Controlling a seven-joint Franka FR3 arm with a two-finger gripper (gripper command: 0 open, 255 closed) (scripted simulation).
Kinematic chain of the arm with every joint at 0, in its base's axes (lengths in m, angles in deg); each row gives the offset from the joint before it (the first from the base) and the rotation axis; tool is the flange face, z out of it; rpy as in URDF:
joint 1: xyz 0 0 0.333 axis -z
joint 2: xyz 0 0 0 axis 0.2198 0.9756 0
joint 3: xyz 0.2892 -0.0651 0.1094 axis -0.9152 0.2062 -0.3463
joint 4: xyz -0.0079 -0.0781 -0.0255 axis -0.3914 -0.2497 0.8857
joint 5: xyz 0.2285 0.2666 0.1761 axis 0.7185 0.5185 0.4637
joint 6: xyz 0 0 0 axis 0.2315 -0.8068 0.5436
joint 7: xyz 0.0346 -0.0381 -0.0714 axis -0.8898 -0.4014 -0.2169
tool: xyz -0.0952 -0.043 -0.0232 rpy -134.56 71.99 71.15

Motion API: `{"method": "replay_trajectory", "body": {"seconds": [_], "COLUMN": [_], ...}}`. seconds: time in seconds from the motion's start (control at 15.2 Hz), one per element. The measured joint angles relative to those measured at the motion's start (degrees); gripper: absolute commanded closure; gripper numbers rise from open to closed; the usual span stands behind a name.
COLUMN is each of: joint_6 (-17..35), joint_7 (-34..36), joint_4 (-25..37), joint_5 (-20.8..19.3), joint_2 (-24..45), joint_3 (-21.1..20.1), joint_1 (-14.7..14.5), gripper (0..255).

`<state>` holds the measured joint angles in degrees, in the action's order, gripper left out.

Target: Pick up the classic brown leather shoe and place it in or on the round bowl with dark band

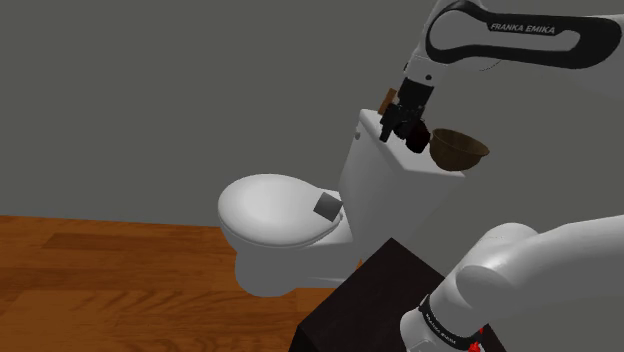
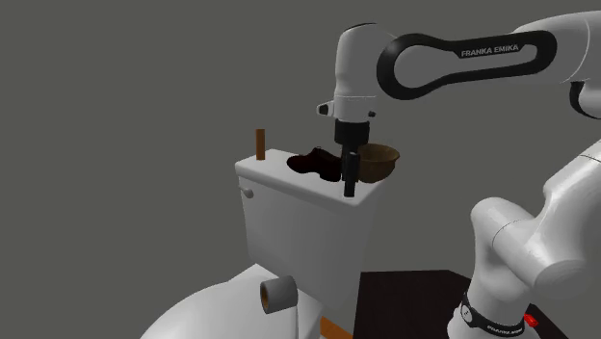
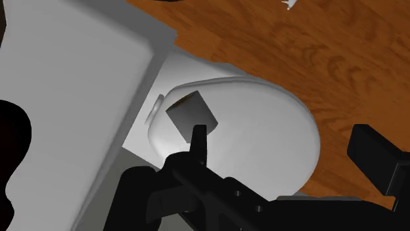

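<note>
A dark brown shoe (image 2: 315,162) lies on the white toilet tank lid (image 2: 279,179). The round brown bowl (image 2: 378,160) stands on the same lid just beyond it, and the bowl (image 1: 459,148) is empty. My gripper (image 2: 351,187) hangs at the lid's front edge, between shoe and bowl, with its tips above the lid's top. In the wrist view the fingers (image 3: 198,141) stand apart over the toilet seat lid, nothing between them; the shoe (image 3: 14,151) is a dark shape off to the side. In the shoulder view the gripper (image 1: 396,133) covers the shoe.
A short brown post (image 2: 259,143) stands at the tank lid's far corner. A grey paper roll (image 1: 327,206) lies on the closed toilet seat lid (image 1: 270,205). My black stand (image 1: 372,300) is close beside the toilet, on a wooden floor (image 1: 100,280).
</note>
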<state>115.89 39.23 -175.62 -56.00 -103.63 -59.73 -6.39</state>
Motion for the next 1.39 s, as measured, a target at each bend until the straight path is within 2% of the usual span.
{"method": "replay_trajectory", "body": {"seconds": [0.33,0.79,1.39], "joint_6": [2.9,5.6,8.0], "joint_7": [-3.6,-8.9,-16.2], "joint_4": [3.8,13.1,26.5], "joint_5": [-2.7,-4.0,-1.4], "joint_2": [4.8,13.8,26.3], "joint_3": [4.2,10.0,17.2], "joint_1": [2.2,4.4,7.1], "gripper": [0,0,0]}}
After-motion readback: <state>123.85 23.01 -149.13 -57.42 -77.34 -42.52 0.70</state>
